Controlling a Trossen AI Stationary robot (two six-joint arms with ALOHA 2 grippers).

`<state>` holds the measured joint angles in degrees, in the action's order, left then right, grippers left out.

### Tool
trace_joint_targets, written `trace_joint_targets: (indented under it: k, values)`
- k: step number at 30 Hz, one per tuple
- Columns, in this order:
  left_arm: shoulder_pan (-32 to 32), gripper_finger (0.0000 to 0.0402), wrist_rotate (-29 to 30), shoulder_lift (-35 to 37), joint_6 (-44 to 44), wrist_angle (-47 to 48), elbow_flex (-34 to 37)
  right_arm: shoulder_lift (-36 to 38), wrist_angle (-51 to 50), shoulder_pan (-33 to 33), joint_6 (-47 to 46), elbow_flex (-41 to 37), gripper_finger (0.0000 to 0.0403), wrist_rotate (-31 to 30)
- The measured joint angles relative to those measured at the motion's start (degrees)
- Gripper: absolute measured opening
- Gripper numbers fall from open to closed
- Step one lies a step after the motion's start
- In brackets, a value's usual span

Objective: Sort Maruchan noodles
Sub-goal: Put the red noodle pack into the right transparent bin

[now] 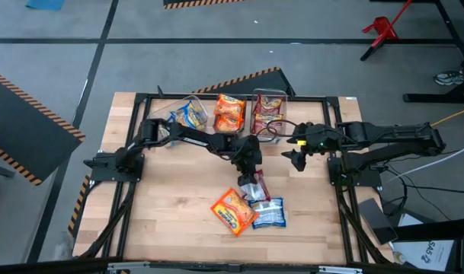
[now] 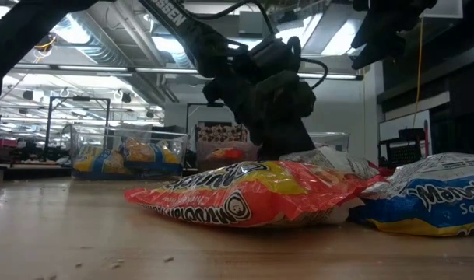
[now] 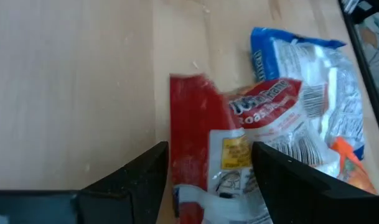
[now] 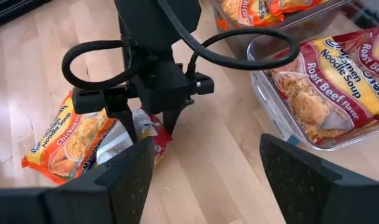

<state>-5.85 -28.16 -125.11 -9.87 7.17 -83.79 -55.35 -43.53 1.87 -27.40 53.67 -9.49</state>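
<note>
Now your left gripper [image 1: 249,176] hangs open over the red-and-silver packet [image 1: 256,189], lying at six o'clock from table centre. Straddle its middle squarely before closing. Your right gripper [image 1: 293,157] waits open at three o'clock.

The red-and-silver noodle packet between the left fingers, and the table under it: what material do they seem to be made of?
The red-and-silver noodle packet looks like thin glossy plastic film: it is crinkled, printed, and catches the light. The pale table seems to be wood with a smooth matte finish: long grain lines and plank seams show. Whether it is solid wood or veneer cannot be told.
</note>
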Motion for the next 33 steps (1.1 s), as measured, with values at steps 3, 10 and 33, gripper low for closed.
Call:
trace_joint_targets:
  k: [3,10,33]
  values:
    - [0.6,0.0225,-0.5,-0.5,0.4,-2.0,0.0,0.0,0.0,0.0,0.0,0.0,0.0278,0.0]
    - [2.3,0.0171,2.0,-0.5,1.2,-1.9,-0.2,0.0,-0.1,0.0,0.0,0.0,0.0278,0.0]
    - [3.1,0.0007,17.5,11.2,-6.0,-1.1,-0.8,8.7,-0.1,0.0,-6.9,0.1,0.0278,-1.8]
